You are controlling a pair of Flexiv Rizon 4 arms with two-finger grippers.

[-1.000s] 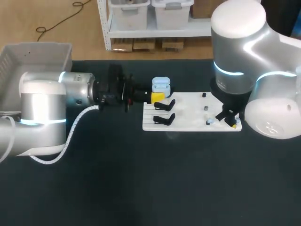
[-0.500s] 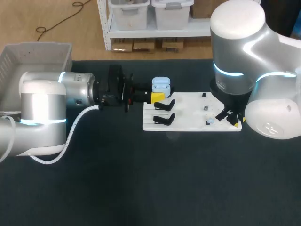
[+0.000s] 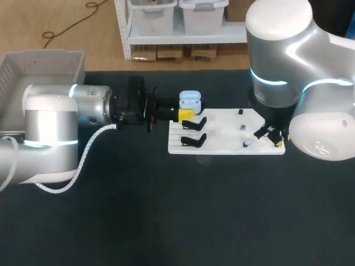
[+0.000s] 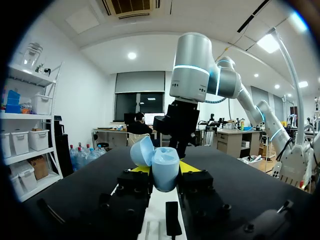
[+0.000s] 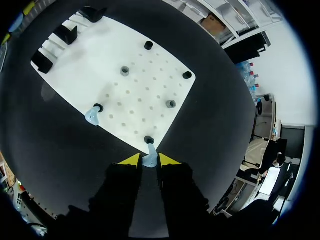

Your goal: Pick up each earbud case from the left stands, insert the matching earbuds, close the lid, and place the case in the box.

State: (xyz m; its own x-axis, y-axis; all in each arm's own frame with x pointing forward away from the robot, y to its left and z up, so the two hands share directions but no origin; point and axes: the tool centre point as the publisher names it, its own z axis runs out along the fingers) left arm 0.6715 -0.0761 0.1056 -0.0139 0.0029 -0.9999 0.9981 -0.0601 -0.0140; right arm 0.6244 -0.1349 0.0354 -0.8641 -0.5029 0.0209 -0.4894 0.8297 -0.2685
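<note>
Holding the pale blue earbud case (image 4: 165, 167) by its sides, the left gripper (image 4: 165, 175) has both yellow-tipped fingers pressed against it; the case's lid is tipped open, and the head view puts the case just off the far left corner of the white board (image 3: 222, 147); three black stands (image 3: 194, 123) sit on the board's left part, all without a case; over the board's right near corner the right gripper (image 5: 145, 161) hangs with its fingers drawn close together, pinching a pale blue earbud (image 5: 149, 160) between the yellow tips, beside a small black peg (image 5: 149, 140) at the board's edge; a second earbud (image 5: 92, 116) rests on the board against another peg, apart from the right gripper; the grey box (image 3: 44, 66) stands well to the left of the board.
</note>
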